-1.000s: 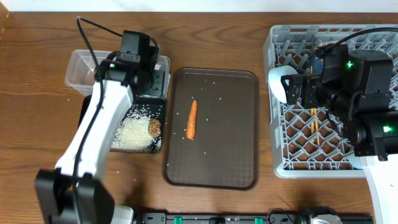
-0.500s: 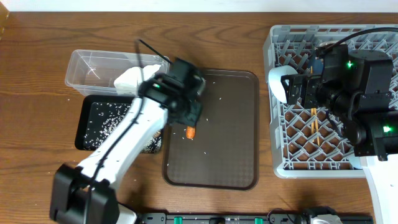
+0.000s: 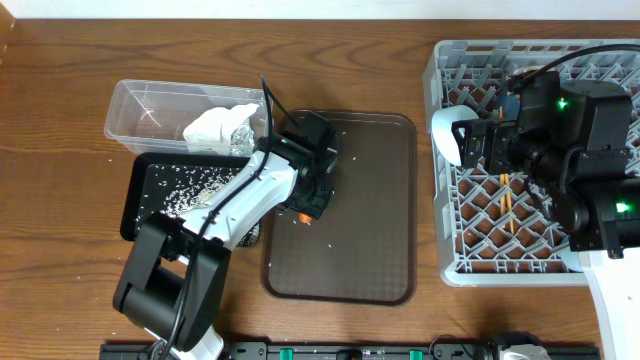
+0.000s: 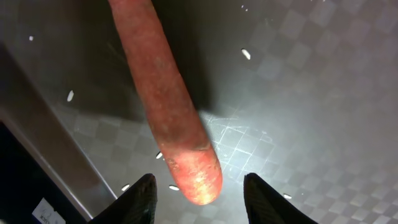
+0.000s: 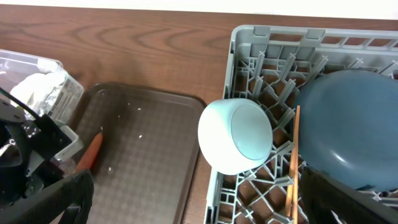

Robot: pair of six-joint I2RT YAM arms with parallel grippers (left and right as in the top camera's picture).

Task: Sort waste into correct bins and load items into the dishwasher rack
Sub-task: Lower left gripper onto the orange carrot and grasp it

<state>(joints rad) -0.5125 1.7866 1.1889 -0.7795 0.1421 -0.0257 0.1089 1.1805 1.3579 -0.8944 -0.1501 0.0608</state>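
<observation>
**Overhead view.** The left gripper (image 3: 312, 192) is hanging over the left part of the brown tray (image 3: 370, 250), directly above the carrot (image 3: 303, 213). Only the carrot's lower orange end is showing, just below the gripper body. The right gripper (image 3: 487, 143) is sitting far to the right, over the rack (image 3: 470, 262), so the left arm is by far the nearer one. The black bin (image 3: 140, 195), scattered with rice, is lying just left of the tray.

**Left wrist view.** The carrot (image 4: 168, 106) is running from the upper left of the frame down to the lower centre, where it is ending in a blunt tip. The left gripper (image 4: 200, 198) is standing partly open and gripping nothing. Its two fingertips (image 4: 142, 196) are flanking that tip with a gap on each side. The closing line is crossing the long axis nearly square. The hold would probably land near the carrot's end rather than its middle.

**Right wrist view.** The right gripper (image 5: 196, 196) is gaping fully wide and is carrying nothing. The carrot (image 5: 92, 152) is lying on the tray at the left of the frame, well apart from it.
</observation>
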